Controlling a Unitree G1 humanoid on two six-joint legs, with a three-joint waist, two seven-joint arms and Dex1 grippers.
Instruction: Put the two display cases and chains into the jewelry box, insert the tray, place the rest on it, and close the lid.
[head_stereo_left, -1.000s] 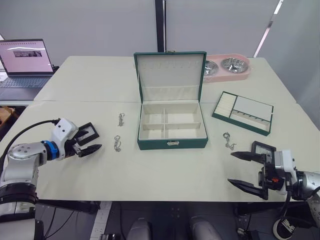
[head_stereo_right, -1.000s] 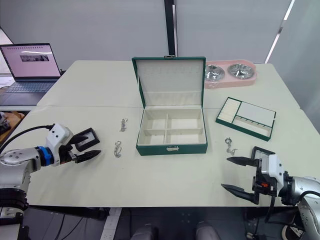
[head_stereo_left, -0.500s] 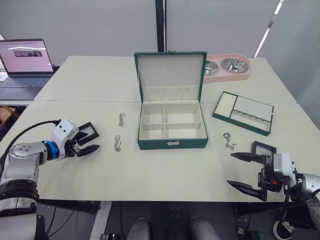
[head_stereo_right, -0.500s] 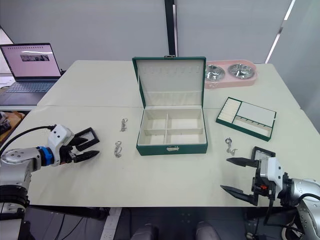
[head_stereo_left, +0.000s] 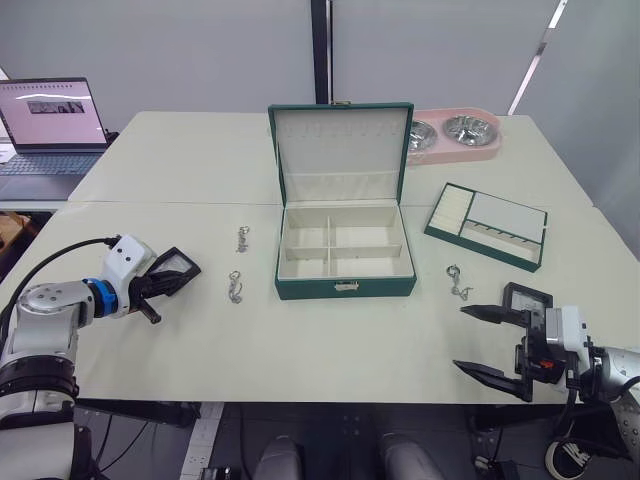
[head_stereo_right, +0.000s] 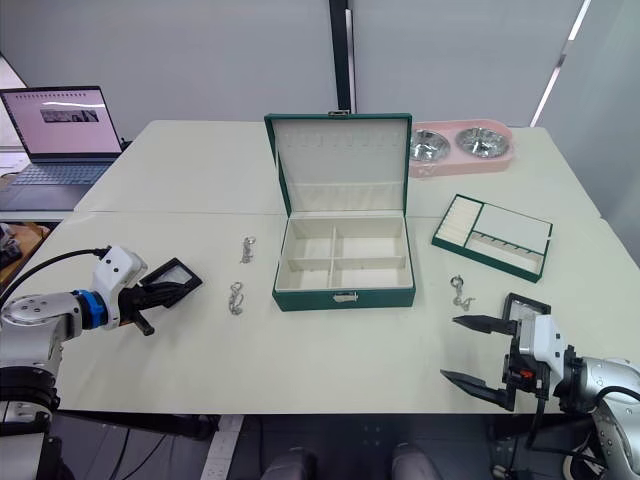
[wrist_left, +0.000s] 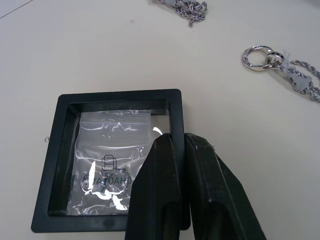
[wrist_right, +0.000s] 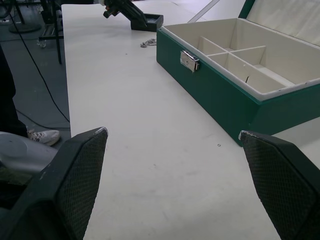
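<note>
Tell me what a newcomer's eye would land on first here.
The open dark green jewelry box at the table's middle, its lid standing up, draws the eye first. On the robot's left, the left gripper has its jaws shut on the frame of a display case. On the right, the right gripper hangs wide open beside the second case.

We see the left claw (wrist_left: 174, 150) covering one frame edge of the case (wrist_left: 112, 165), and printing on the bag inside it is too blurred to read. The picture's edge cuts the laptop (head_stereo_left: 48, 128), left of the box (head_stereo_left: 343, 245). The right claw (head_stereo_left: 490, 340) hides part of the second case (head_stereo_left: 526, 298). The chains (head_stereo_left: 236, 287) near the left claw are clear enough for their links to be made out.
</note>
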